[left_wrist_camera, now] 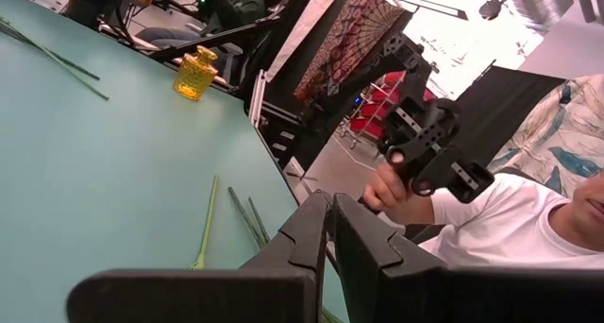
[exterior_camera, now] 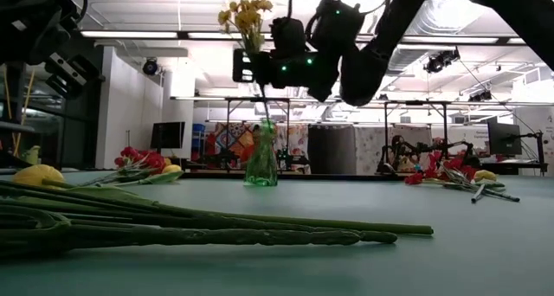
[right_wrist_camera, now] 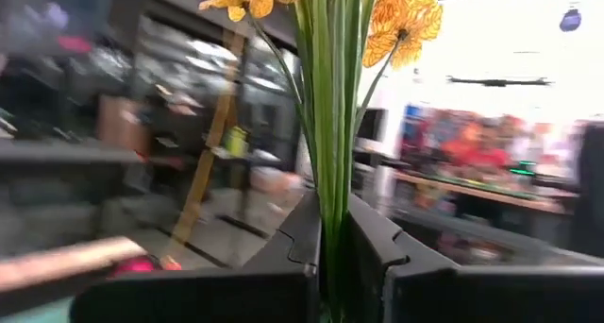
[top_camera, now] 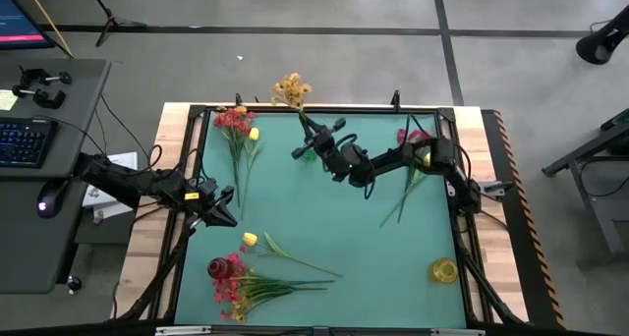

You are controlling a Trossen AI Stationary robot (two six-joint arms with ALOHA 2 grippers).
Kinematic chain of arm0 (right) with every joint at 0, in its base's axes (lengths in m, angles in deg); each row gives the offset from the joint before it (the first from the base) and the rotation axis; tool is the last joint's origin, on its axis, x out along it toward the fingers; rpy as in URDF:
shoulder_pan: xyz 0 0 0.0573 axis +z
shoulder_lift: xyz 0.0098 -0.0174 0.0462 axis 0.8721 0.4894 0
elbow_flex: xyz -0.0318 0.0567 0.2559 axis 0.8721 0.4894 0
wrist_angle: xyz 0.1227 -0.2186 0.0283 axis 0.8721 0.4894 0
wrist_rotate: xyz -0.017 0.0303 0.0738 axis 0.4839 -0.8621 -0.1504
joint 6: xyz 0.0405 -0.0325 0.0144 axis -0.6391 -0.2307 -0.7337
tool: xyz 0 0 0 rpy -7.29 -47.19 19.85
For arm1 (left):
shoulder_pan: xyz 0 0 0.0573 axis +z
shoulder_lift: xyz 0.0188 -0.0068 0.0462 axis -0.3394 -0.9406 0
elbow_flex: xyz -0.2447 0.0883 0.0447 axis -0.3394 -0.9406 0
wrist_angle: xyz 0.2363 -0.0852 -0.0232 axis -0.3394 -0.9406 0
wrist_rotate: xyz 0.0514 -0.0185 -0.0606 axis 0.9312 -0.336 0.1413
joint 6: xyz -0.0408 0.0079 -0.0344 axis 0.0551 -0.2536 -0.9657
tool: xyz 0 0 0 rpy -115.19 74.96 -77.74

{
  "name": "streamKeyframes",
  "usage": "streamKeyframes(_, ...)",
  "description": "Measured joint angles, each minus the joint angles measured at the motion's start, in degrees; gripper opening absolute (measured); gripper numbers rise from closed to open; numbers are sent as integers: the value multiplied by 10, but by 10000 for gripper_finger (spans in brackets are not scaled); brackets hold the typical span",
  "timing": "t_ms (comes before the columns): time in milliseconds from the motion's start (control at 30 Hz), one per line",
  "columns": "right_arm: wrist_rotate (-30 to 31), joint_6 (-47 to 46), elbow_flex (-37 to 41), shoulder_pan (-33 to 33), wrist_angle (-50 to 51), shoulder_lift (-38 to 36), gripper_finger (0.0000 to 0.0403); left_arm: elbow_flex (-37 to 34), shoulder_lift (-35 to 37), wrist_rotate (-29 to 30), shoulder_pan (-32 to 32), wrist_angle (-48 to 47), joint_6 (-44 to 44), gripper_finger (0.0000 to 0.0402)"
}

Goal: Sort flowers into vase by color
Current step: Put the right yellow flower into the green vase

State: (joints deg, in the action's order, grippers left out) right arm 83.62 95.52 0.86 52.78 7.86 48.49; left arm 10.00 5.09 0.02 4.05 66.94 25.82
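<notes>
My right gripper (top_camera: 307, 140) hovers high over the table's far middle, shut on an orange-yellow spray (exterior_camera: 246, 12) that stands upright. Its stems run down into the green glass vase (exterior_camera: 261, 164). My left gripper (top_camera: 228, 216) waits shut near the left edge and holds nothing. Red-pink blooms (top_camera: 232, 120) and a yellow bud (top_camera: 254, 135) lie at the far left. More red blooms (top_camera: 413, 137) lie at the far right. A yellow bud (top_camera: 250, 240) and a red bunch (top_camera: 232, 289) lie near the front left beside a red vase (top_camera: 220, 268). My right gripper pinches the spray's bundled green stems (right_wrist_camera: 330, 205) between its two fingers, below the blossoms. The fingers come in about level from the table's right and lie across the stems. The spray stands upright, blossoms above the fingers, its lower stems (exterior_camera: 262, 114) reaching into the green vase's mouth.
A yellow vase (top_camera: 443, 270) stands at the near right corner. Long green stems (exterior_camera: 216, 227) lie across the near part of the table. Beyond the table's edge, a person's hand holds a dark device (left_wrist_camera: 429, 153). The middle of the teal table top (top_camera: 334, 228) is bare.
</notes>
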Motion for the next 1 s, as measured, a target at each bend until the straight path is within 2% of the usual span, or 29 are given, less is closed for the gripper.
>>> streamKeyframes(67,25,35,0,11,12,0,13,0,0,0,0,0,0,12)
streamKeyframes(167,25,48,0,21,34,0,13,0,0,0,0,0,0,12)
streamKeyframes(533,-2,-36,0,11,66,0,14,0,0,0,0,0,0,12)
streamKeyframes(1000,-2,-35,0,22,80,0,14,0,0,0,0,0,0,12)
